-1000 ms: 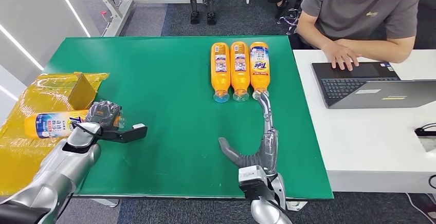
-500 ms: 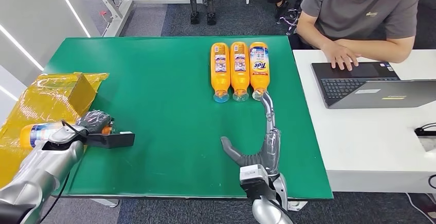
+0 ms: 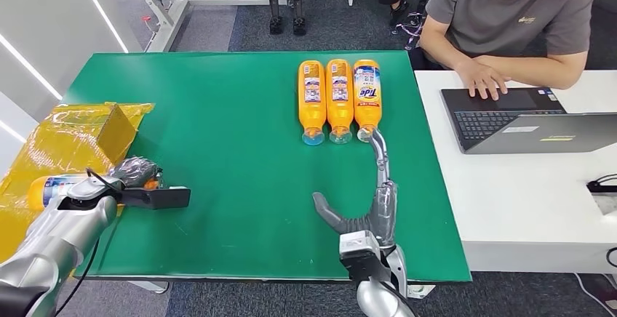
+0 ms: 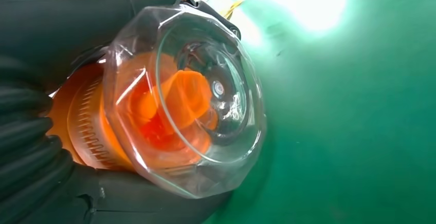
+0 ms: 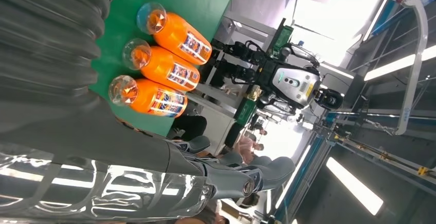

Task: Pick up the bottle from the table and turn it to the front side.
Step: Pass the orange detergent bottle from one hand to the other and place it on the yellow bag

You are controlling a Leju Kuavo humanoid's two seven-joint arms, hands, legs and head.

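My left hand [image 3: 134, 175] grips an orange detergent bottle [image 3: 54, 187] near the table's left edge, over the yellow bag; its clear cap [image 4: 190, 98] faces the left wrist camera, with dark fingers [image 4: 31, 147] wrapped round the neck. Three more orange bottles [image 3: 339, 99] lie side by side at the back of the green table [image 3: 225, 128], caps toward me. My right hand [image 3: 367, 204] hovers open above the table in front of them, one finger stretched out to just short of the rightmost bottle [image 3: 367, 96]. The right wrist view shows the same three bottles [image 5: 159, 64].
A yellow plastic bag [image 3: 44, 157] with a cardboard box [image 3: 116, 129] lies at the table's left end. A person in a grey shirt [image 3: 509, 11] sits at a white desk [image 3: 538, 193] on the right, hand on a laptop [image 3: 524, 119]. Another robot [image 5: 288, 82] stands beyond.
My left hand pulled the bottle back to the left and toward me between one second and half a second ago, and is still moving slowly. The right hand has barely moved.
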